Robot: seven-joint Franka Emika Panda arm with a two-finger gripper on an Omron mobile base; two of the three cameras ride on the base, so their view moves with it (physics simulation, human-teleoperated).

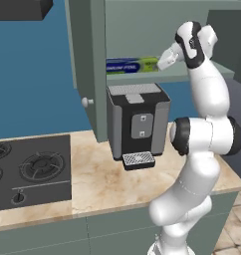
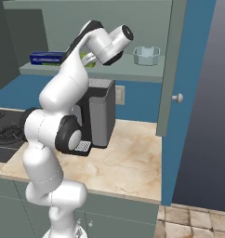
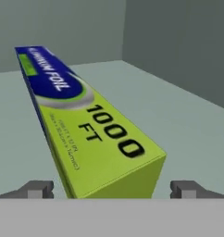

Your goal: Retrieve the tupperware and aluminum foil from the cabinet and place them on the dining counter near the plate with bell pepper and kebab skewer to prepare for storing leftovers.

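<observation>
We see a glossy white arm [image 1: 207, 94] of rounded, tube-like segments, joined by black ring-shaped bands at the joints. The claw [image 3: 112, 189] ends in two small, blocky dark grey fingertips [image 3: 37, 189].

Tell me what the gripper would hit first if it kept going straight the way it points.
Most likely the lime-green end of the aluminum foil: it lies between the open fingers of the gripper, on the cabinet shelf.

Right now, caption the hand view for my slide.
Open tool straddling the lime-green end of the aluminum foil carton on the cabinet shelf.
</observation>
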